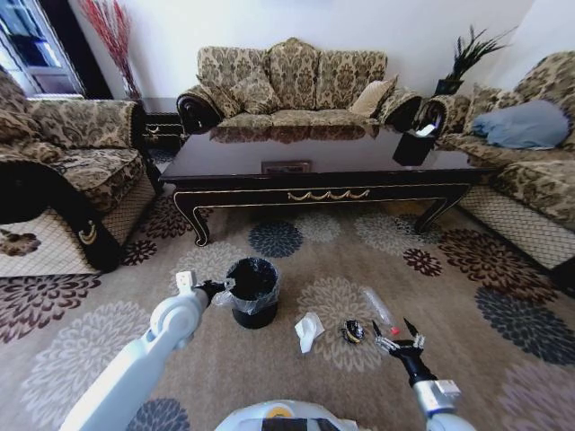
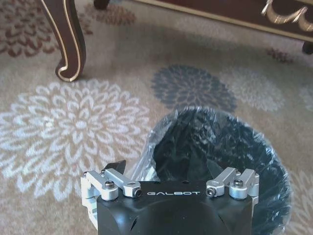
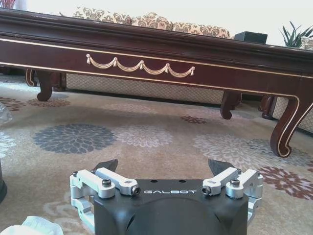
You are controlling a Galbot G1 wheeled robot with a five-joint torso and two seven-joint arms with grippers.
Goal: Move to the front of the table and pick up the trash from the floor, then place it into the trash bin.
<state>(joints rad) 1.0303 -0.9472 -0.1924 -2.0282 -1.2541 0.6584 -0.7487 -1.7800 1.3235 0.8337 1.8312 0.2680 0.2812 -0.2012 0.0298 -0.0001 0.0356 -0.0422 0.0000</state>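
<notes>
While both tools gape empty, the left tool touches the trash bin.

Floral carpet, table standing at 12 o'clock, trash bin on the floor at centre, crumpled white paper, dark roundish piece and clear bottle at its 3-to-4 o'clock

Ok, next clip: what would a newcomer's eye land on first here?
Probably the long dark table with gold trim, ringed by patterned sofas. Then the floor before it: the black trash bin beside the left end effector, and scattered trash on the flowered carpet near the open right end effector.
</notes>
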